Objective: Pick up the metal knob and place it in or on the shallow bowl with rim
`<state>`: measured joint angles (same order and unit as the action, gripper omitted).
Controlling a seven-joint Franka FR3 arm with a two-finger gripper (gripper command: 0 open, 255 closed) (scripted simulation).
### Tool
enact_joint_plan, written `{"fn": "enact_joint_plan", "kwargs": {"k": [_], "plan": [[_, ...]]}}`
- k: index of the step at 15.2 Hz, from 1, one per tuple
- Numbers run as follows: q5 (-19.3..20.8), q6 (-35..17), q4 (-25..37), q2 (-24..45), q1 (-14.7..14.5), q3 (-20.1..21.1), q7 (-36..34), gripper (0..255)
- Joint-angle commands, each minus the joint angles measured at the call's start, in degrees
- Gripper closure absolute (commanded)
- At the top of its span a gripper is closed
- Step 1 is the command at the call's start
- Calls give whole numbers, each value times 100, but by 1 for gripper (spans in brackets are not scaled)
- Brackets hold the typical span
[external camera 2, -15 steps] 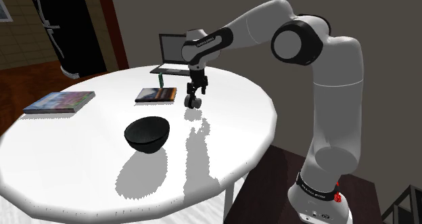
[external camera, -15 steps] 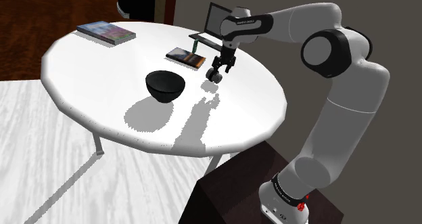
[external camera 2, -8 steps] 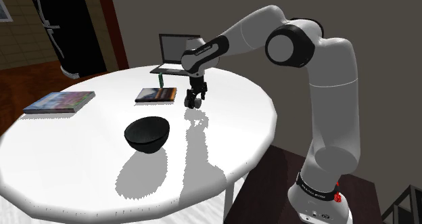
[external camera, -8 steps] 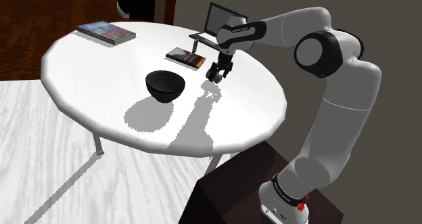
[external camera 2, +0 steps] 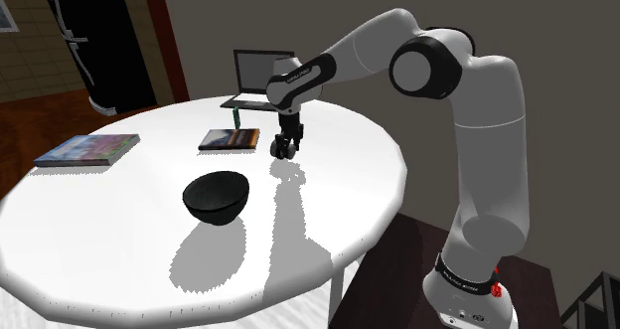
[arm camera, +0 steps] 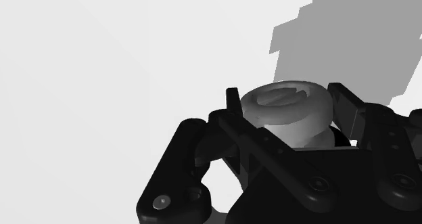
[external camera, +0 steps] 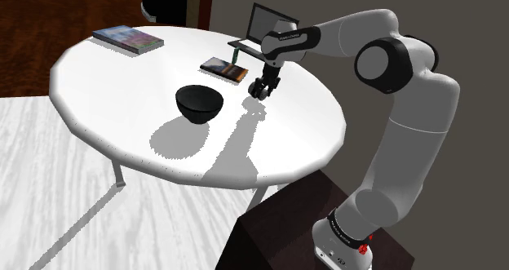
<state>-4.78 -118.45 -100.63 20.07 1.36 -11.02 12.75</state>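
Upper centre, shoulder view: the black gripper (external camera: 261, 87) clasps a pale knob (arm camera: 287, 111) — right of the black bowl (external camera: 200, 104) (on a white table (external camera: 106, 89)).

Knob (arm camera: 291, 111): underside hidden behind tool (arm camera: 285, 95) body. Table (external camera 2: 119, 238) cut off at second exterior view's left edge. Laptop (external camera: 265, 22) base partly behind arm. Stand (external camera: 269, 227) cropped below.

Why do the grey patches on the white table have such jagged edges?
Shoulder view: they are rendered shadows of the bowl and arm, stair-stepped along their edges on the table. Wrist view: the same blocky grey shadow falls beyond the pale knob.
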Motion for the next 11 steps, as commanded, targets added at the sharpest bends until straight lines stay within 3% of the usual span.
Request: {"fn": "enact_joint_plan", "kwargs": {"k": [1,11], "plan": [[0,0,0,0,-1,1,0,255],[16,131,72,-60,-4,-6,-11,255]]}}
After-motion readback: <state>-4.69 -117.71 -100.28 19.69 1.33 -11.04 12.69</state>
